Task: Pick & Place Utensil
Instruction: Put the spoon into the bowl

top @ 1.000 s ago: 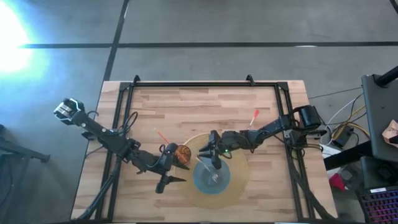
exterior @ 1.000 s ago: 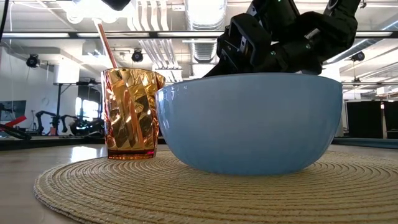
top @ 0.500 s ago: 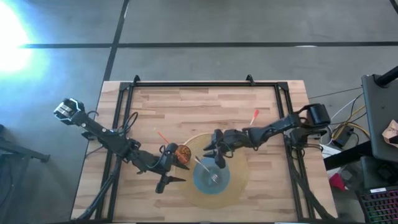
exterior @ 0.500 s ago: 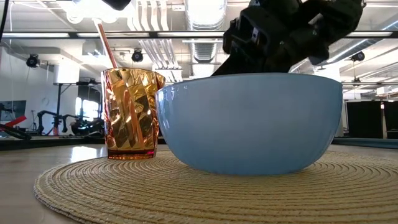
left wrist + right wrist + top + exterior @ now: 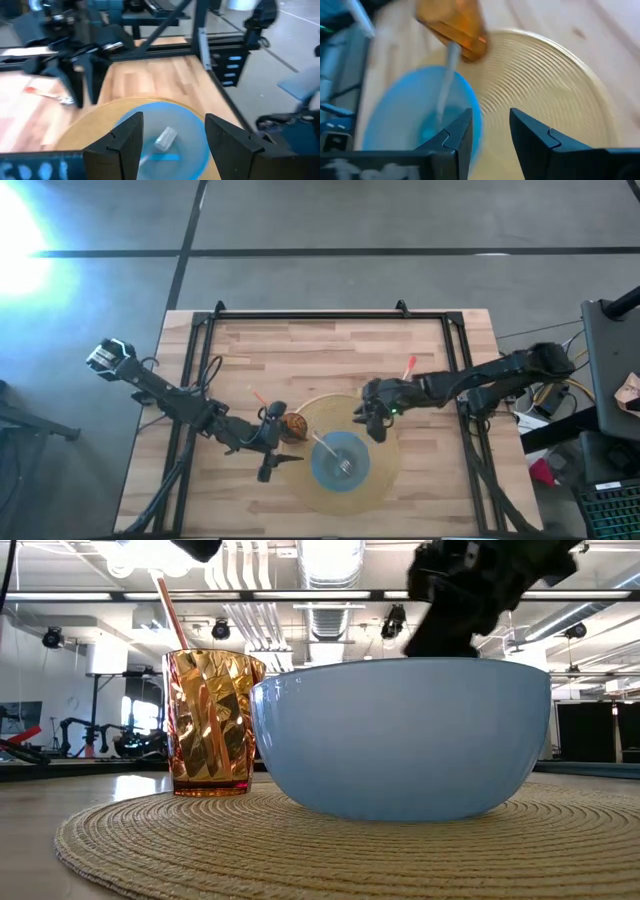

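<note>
A round woven placemat [image 5: 385, 470] lies at the tabletop's [image 5: 300, 350] near edge, carrying a light blue bowl [image 5: 340, 460]. A metal fork [image 5: 333, 454] rests inside the bowl, handle leaning on the rim. An amber tumbler [image 5: 291, 427] with a straw stands just beside the bowl. The left end effector [image 5: 290, 460] hovers beside the tumbler, fingers spread, empty. The right end effector [image 5: 366, 420] hovers over the placemat's far edge, fingers apart, empty.

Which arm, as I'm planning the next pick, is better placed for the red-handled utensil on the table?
Right. Its open, empty right gripper hangs near the red-handled utensil; the left gripper sits far across the blue bowl, beside the cup.
</note>
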Controlling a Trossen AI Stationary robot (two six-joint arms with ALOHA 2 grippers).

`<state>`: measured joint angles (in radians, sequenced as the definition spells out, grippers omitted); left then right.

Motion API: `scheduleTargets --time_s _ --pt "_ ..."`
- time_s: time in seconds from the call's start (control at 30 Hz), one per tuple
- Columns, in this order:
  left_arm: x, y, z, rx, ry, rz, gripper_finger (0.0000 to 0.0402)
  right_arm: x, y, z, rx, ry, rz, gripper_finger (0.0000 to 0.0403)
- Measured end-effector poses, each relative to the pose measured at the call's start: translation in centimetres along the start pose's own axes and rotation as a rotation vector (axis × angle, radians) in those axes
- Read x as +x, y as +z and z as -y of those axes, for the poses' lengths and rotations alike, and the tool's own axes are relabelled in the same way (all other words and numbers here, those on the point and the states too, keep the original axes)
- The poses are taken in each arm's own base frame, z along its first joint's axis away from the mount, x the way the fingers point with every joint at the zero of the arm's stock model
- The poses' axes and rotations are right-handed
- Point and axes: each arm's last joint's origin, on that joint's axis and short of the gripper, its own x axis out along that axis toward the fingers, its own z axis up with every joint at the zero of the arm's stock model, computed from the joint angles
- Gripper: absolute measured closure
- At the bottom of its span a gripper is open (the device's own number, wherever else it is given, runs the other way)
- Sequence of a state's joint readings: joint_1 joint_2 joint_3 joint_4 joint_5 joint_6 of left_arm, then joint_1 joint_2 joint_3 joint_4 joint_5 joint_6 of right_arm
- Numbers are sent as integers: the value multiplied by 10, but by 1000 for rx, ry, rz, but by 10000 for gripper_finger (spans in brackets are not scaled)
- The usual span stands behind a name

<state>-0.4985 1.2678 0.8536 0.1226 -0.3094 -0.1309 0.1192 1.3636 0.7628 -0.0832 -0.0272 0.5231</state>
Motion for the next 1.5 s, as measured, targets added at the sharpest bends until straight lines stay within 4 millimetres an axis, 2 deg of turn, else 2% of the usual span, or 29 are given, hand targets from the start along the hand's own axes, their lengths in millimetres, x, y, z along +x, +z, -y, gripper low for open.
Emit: scheduleTargets --time_s 0.33,0.6,0.87,0.97,1.2,1.5 --pt "2 0 -10 -7 43 -8 197 -57 -10 12 149 -279 -6 278" --pt "2 1 -10 -10 41 -2 197 -83 -16 25 308 -504 75 284" --pt "2 1 -10 -11 42 0 197 -91 -15 45 494 -597 73 284" --pt "2 1 -11 -12 69 2 197 -91 -14 57 582 -602 14 284" --pt "2 0 -14 4 133 -2 197 -86 -10 77 715 -569 -74 284" --pt "2 0 -14 20 140 -3 197 -75 -11 88 843 -598 -121 284"
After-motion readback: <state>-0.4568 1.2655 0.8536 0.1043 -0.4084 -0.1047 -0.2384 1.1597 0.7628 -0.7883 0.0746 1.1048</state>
